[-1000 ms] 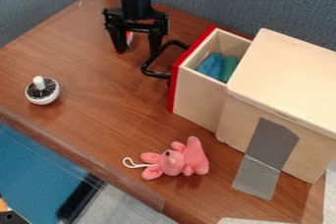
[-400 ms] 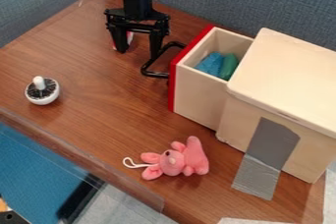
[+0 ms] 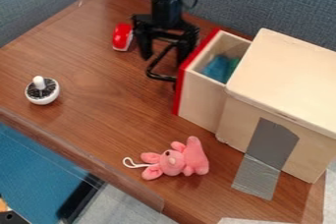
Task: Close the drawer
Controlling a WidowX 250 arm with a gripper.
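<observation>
- One brown wooden tabletop [image 3: 105, 105], spread under everything else in this list.
- One pale wooden box [image 3: 289, 78], at the right, with a single flat lid-like top.
- One drawer [image 3: 202, 101], the task's thing, on the box's left side. It is pulled partway out, its one red front [image 3: 177, 98] facing away from the box.
- One black robot arm [image 3: 166, 7], coming in from the top edge and hanging down beside the drawer.
- One strip of grey tape [image 3: 267, 142], running down the box's side onto the tabletop.
- One pink soft toy [image 3: 181, 161], lying near the front edge, with one white loop of cord.
- One hand [image 3: 163, 60], at the end of the arm. Its two fingers are spread apart, pointing down at the handle; whether they touch it I cannot tell.
- One black handle [image 3: 160, 77], sticking out from the red front.
- One round white thing with a black top and one white knob [image 3: 42, 92], at the left.
- One blue piece [image 3: 216, 67] and one green piece [image 3: 234, 63], both inside the drawer.
- One red and white object [image 3: 122, 36], behind and left of the hand.
</observation>
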